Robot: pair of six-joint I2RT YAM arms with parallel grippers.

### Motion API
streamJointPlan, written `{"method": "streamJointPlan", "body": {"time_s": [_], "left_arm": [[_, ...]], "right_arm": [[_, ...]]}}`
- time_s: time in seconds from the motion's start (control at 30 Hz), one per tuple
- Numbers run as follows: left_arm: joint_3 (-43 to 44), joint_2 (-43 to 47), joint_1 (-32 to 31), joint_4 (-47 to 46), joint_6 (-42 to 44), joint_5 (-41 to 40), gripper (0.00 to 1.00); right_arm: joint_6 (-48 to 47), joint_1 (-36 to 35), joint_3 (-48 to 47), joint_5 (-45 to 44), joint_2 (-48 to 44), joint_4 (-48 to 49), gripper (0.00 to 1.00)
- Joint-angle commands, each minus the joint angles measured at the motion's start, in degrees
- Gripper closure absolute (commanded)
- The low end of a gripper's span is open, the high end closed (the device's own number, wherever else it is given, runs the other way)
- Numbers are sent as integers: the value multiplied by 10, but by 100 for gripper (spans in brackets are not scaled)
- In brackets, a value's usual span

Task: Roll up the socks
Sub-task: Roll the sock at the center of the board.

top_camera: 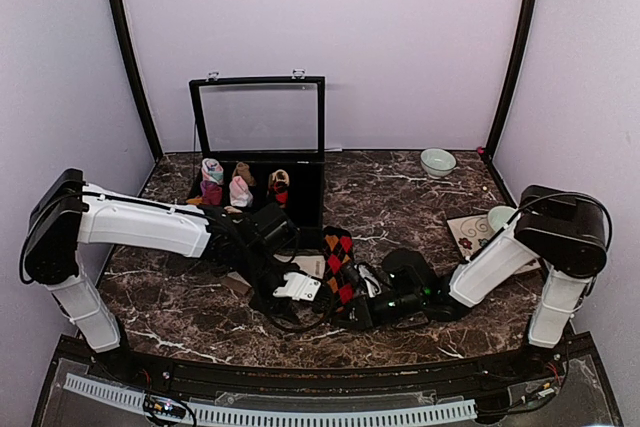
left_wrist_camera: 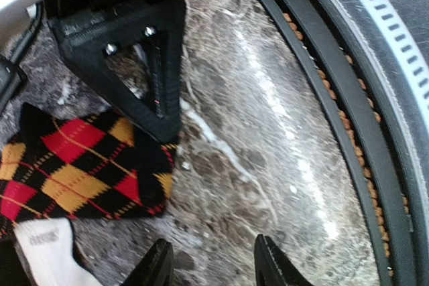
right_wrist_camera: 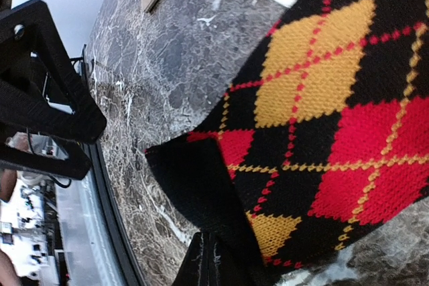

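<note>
Rolling begins at this hem, we judge; the right gripper point(right_wrist_camera: 208, 264) has its jaws together on the black edge of the argyle sock point(right_wrist_camera: 322, 132), at the bottom of the right wrist frame, with a fold of fabric drawn toward them; the sock lies flat on the marble table point(top_camera: 400, 197) at the lower centre of the overhead frame, between the two arms; the left gripper point(left_wrist_camera: 214, 267) hangs just beside it over bare marble, jaws apart with nothing between them; a cream sock point(left_wrist_camera: 47, 259) shows at the lower left of the left wrist frame, touching the argyle one; to do this well we would turn the hem over tight and even, and set the free jaws on the flat part so it cannot slide; a loose first turn would likely unroll; at the upper centre of the overhead frame a black box point(top_camera: 305, 197) stands with its lid point(top_camera: 260, 117) up; inside sit a pink bundle point(top_camera: 211, 185), a pale bundle point(top_camera: 240, 190) and a brownish bundle point(top_camera: 279, 185); whether the bowl point(top_camera: 437, 161) at the upper right holds anything we cannot tell
</note>
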State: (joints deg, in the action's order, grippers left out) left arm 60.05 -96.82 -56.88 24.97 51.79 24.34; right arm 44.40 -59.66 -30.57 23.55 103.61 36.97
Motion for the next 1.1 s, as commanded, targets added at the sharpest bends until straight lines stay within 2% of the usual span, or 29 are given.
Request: {"method": "streamJointPlan", "body": {"time_s": [0.0,0.13,0.57,0.77,0.97,1.07], "left_arm": [[17,-16,-18,-34,21,-16,60],[17,-41,-25,-54,41,-31,62],[25,-72,-30,-96,61,-46,66],[23,-59,-40,-76,69,-37,67],[58,-50,-49,-12,59,-13,68],[67,-46,-52,-12,50,-16,68]], "right_arm": [[74,12,33,24,29,-155,100],[97,23,29,38,27,-161,100],[79,40,-5,43,54,-220,100],[77,46,-7,49,53,-225,100],[74,50,-9,45,51,-231,100],[70,51,-10,47,54,-231,100]]}}
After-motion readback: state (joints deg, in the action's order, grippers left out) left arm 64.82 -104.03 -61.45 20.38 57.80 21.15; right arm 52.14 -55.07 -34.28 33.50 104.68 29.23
